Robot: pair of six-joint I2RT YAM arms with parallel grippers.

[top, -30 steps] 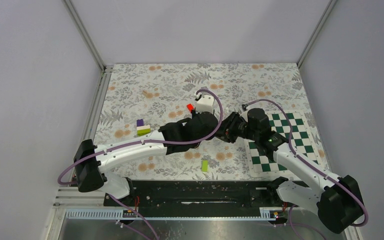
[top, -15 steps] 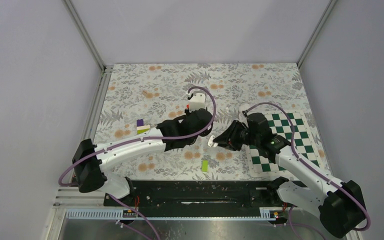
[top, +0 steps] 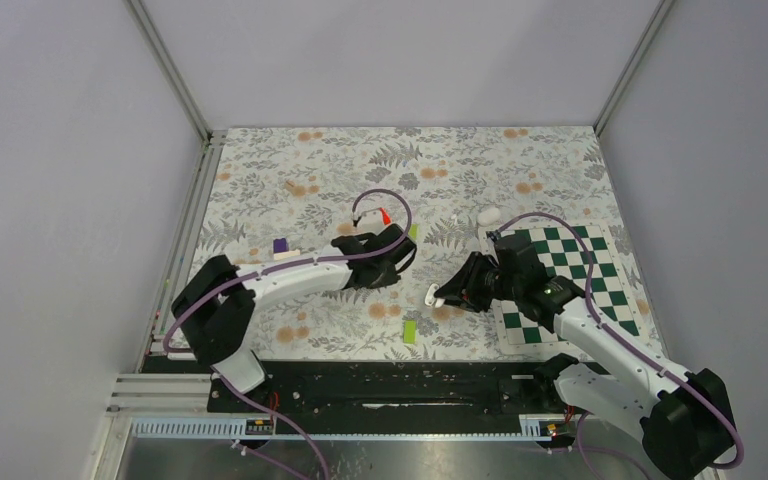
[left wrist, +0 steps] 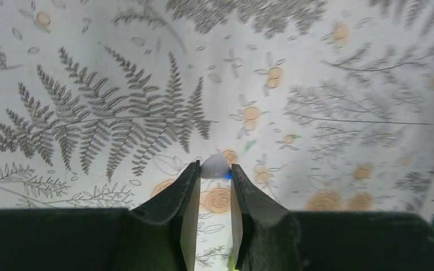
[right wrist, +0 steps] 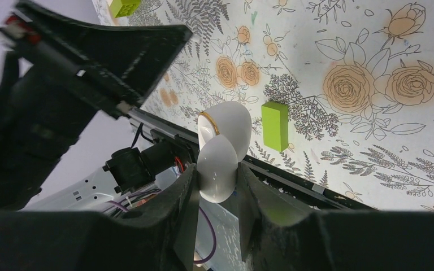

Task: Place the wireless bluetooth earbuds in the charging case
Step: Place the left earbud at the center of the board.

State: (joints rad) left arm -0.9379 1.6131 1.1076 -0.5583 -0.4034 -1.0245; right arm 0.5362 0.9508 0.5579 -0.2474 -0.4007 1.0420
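Note:
In the left wrist view my left gripper is shut on a tiny white earbud with a blue light, held above the floral mat. From above, the left gripper sits mid-table and hides the earbud. My right gripper is shut on the white charging case, whose lid stands open with a gold ring showing. In the top view the right gripper holds the case just right of the left gripper, a small gap apart.
A lime-green block lies near the front edge, below the case. A red block, a purple-white-green stack and a white rounded object lie on the mat. A green checkered board is at the right.
Both grippers have drawn back toward the near edge and moved apart. The left arm swung left and folded in; the right one carried the case down and slightly right.

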